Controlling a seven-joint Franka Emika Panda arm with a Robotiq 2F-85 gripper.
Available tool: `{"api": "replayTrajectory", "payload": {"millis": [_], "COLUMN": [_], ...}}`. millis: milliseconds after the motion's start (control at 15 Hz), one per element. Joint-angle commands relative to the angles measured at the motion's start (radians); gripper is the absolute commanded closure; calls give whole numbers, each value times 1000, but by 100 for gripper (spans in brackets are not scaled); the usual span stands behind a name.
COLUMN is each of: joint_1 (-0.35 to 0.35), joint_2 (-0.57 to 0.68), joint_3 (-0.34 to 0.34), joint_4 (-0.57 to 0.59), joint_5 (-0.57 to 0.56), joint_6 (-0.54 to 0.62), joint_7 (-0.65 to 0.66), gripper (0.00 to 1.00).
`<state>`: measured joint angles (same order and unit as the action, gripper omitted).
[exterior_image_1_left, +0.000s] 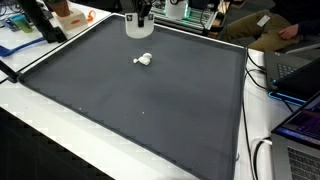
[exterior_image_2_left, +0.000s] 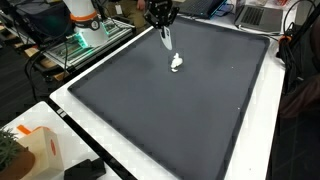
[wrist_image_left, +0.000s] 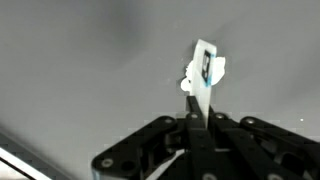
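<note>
1. Tool. The black two-finger gripper (wrist_image_left: 200, 120) is closed. I see its jaws pressed together on a broad white flat piece (wrist_image_left: 205, 70), which carries a small bluish mark near its free end. In both exterior views the gripper (exterior_image_2_left: 163, 24) (exterior_image_1_left: 140, 17) points downward near the far edge of the work surface, and the piece (exterior_image_2_left: 165, 38) (exterior_image_1_left: 138, 28) hangs below it. The piece's lower end does not touch the surface.

2. Nearest item. A small white lumpy object (exterior_image_2_left: 177, 63) (exterior_image_1_left: 143, 59) lies on the surface, near the piece but apart from it. In the wrist view its edge (wrist_image_left: 187, 84) shows just beside the piece.

3. Surface. Both items sit over a large dark grey mat (exterior_image_2_left: 170, 120) (exterior_image_1_left: 140, 110), which covers most of a white table (exterior_image_2_left: 70, 110).
</note>
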<state>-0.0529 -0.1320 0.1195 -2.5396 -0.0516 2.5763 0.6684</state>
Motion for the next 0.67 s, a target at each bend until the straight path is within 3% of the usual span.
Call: {"api": "replayTrajectory", "payload": {"millis": [0, 600], "joint_1": [9, 67], "joint_2": [82, 198], "joint_3": [-24, -42], "joint_4": [30, 125], "joint_5": [0, 64], "joint_6": [64, 38], "joint_7": [5, -74], "gripper": [99, 99]}}
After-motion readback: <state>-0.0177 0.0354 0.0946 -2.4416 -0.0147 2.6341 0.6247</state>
